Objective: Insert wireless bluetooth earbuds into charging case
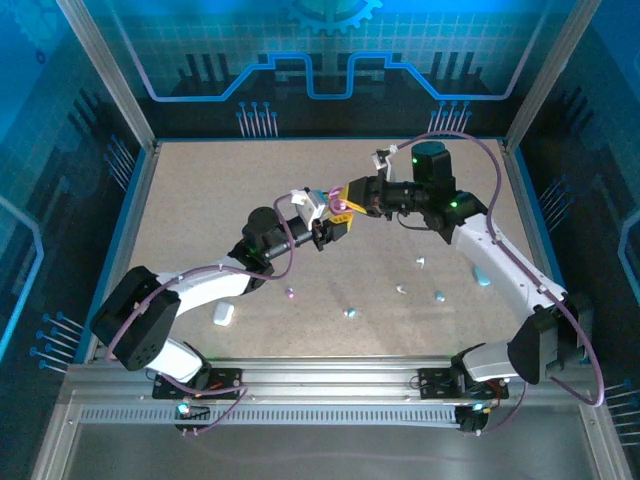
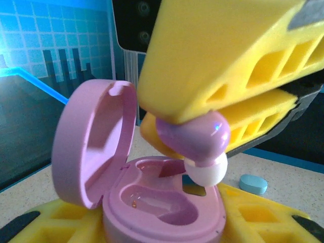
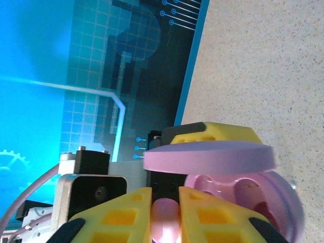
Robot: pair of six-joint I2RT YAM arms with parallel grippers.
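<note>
The table point(image 1: 200, 200) is the biggest thing here. Above the middle of the tabletop the two arms meet.

The left gripper point(image 1: 322, 234) has its jaws pressed on the sides of a pink case point(image 2: 162, 207). It holds the case up off the tabletop, with the lid point(image 2: 93, 147) swung open. The right gripper point(image 1: 341, 207) has its jaws pinching one purple bud point(image 2: 195, 135) with a white tip. The bud hangs just over the case, with its tip at the edge of one pocket. It may be touching, but it is not in yet.

To do this step well, I think the left arm should hold the case steady. The right arm should turn the bud to match the pocket, then go down slowly. It should let go only once the bud sits flat. A crooked push could make the bud pop out or knock the case loose.

More little buds point(image 1: 350, 312) lie loose toward the near edge.
</note>
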